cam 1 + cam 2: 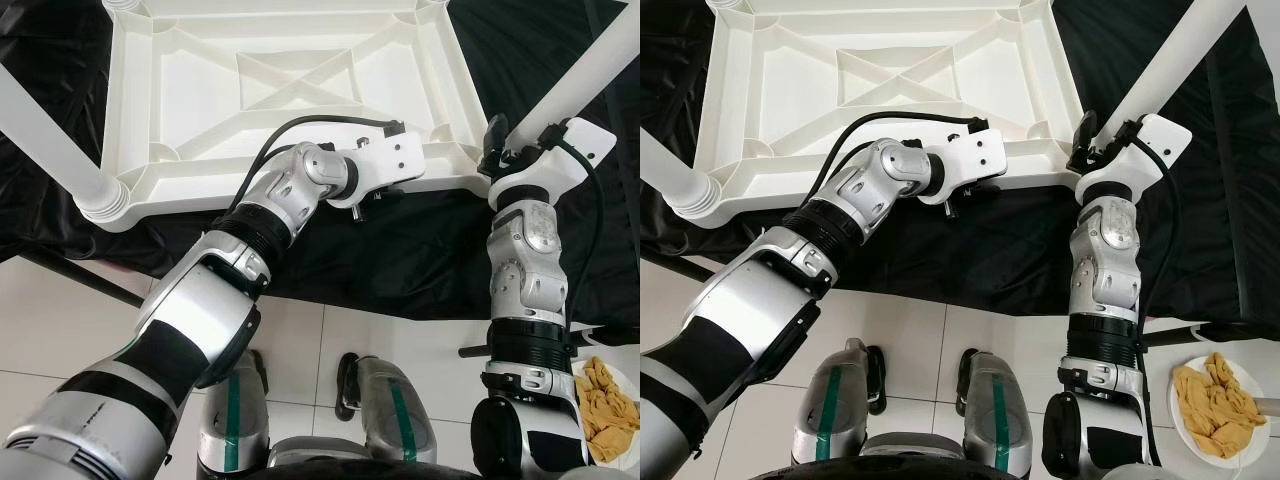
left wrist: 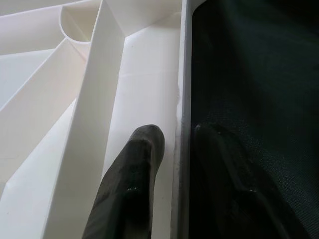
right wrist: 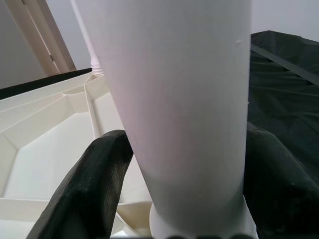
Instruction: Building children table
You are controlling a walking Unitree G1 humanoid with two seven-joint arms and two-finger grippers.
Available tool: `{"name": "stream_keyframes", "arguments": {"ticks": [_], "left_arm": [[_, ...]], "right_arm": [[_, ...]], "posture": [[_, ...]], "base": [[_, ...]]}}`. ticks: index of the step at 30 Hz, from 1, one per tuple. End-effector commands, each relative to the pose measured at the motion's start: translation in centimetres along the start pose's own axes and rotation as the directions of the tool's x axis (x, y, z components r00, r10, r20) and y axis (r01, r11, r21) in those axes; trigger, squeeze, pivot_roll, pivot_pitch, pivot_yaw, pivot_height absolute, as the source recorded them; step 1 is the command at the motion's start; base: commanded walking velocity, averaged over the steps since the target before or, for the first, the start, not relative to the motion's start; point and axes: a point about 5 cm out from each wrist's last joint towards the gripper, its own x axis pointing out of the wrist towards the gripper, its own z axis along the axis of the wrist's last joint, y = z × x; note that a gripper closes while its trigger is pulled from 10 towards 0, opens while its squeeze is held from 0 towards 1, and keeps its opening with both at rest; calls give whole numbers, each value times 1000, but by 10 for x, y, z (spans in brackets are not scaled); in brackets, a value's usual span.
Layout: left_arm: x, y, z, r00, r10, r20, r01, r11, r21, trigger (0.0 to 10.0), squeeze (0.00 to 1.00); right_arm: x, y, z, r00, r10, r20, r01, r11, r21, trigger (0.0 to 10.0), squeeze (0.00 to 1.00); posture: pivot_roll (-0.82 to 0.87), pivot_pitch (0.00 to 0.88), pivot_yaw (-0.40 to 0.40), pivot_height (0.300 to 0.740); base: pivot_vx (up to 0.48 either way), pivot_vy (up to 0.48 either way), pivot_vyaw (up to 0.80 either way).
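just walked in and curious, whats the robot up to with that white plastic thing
It is putting together a small white table. The tabletop lies upside down on a black cloth. The left tool pinches the tabletop's near rim, one finger inside and one outside. The right tool is closed around a white leg standing in the near right corner socket.

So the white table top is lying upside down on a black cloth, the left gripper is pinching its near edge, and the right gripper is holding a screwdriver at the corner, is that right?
Not quite. The right gripper is not holding a screwdriver; its fingers are around a white table leg standing at the corner, as the right wrist view shows. The rest holds: the table top lies upside down on the black cloth, and the left gripper pinches its near edge.
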Motion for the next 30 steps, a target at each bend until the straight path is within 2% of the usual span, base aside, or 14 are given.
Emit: {"name": "stream_keyframes", "arguments": {"ticks": [1,9,10,15,19,21,22,26,30], "left_arm": [[6,-13,-20,997,-20,-75,16,999,-48,10000,0],[4,-13,-22,996,-23,-82,20,999,-35,10000,0],[3,-12,-23,996,-20,-85,18,999,-34,10000,0],[3,-11,-23,996,-20,-86,17,999,-32,10000,0],[1,-10,-23,996,-12,-87,9,1000,-28,10000,0],[1,-10,-23,996,-9,-85,6,1000,-27,10000,0],[1,-10,-23,996,-9,-85,6,1000,-27,10000,0],[2,-10,-21,997,-10,-77,8,1000,-22,10000,0],[2,-10,-21,997,-8,-75,7,1000,-22,10000,0]], "right_arm": [[2,5,4,998,61,20,-62,998,13,10000,0],[3,-3,11,978,206,31,-205,978,-32,10000,0],[3,-9,14,967,253,27,-251,966,-57,10000,0],[3,-14,16,958,286,20,-283,956,-77,10000,0],[6,-28,21,927,374,-26,-374,920,-113,10000,0],[9,-34,17,896,437,-83,-444,885,-138,10000,0],[9,-34,17,896,437,-83,-444,885,-138,10000,0],[13,-39,6,826,533,-180,-559,817,-145,10000,0],[16,-40,4,805,557,-207,-588,795,-147,10000,0]], "posture": [[-11,76,-8,740],[-2,76,-14,740],[2,75,-15,740],[3,75,-17,740],[2,74,-22,740],[-2,72,-28,740],[-2,72,-28,740],[0,71,-33,740],[5,70,-37,740]], "base": [[0,0,0],[0,0,0],[0,0,0],[0,0,0],[0,0,0],[0,0,0],[0,0,0],[0,0,0],[0,0,0]]}}
